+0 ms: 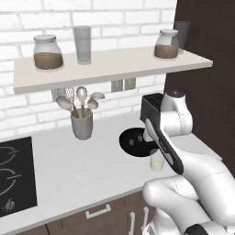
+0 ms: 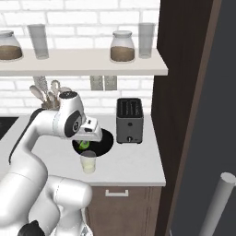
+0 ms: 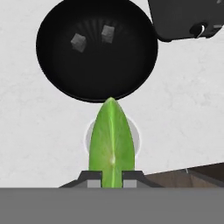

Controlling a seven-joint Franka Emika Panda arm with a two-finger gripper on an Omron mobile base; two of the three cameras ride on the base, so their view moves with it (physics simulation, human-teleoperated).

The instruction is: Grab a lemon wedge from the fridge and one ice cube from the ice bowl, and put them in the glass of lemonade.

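Note:
My gripper (image 3: 111,176) is shut on the lemon wedge (image 3: 111,135), a green sliver that points forward from between the fingertips. In the hand view the glass of lemonade (image 3: 137,140) sits right behind the wedge, its round rim showing on both sides. The right base view has the gripper (image 2: 85,142) with the wedge (image 2: 84,145) just above the glass (image 2: 88,162) on the counter. The black ice bowl (image 3: 96,70) lies beyond the glass and holds two ice cubes (image 3: 78,42). The grey fridge door (image 2: 216,106) stands at the far right.
A dark toaster (image 2: 129,120) stands right of the bowl against the wall. A utensil holder (image 1: 82,124) sits mid-counter and a black cooktop (image 1: 16,176) lies at the left. The shelf (image 1: 110,66) above carries jars and grey glasses. The counter's front edge runs close in front of the glass.

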